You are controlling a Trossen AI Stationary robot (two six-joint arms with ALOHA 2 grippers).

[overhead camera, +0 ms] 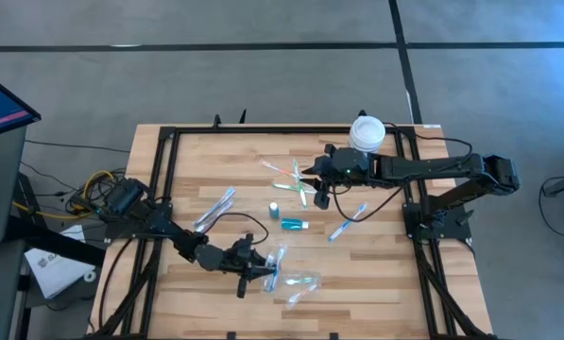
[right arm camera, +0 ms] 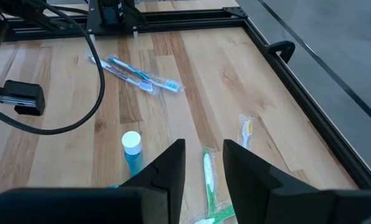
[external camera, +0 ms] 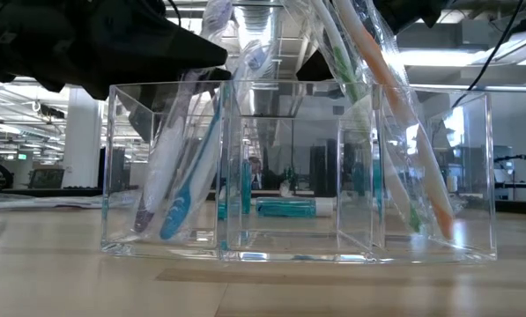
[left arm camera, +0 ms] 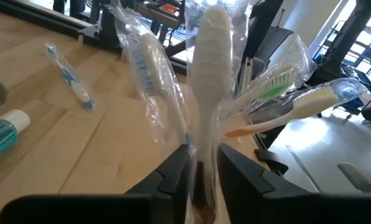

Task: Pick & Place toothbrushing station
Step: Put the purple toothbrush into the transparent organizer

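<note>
Left gripper: its fingers flank the lower handle of a wrapped white toothbrush, but glare on the wrapper hides whether they press it or stand just clear. The toothbrush's long axis runs straight out from between the fingers, its far end just inside the picture's top edge. Right gripper: fingers parted, empty, above a green toothbrush on the tabletop, its lower end hidden behind the fingers.

Pale striped wooden table, teal tube, blue toothbrush, green toothbrush, clear tray
</note>
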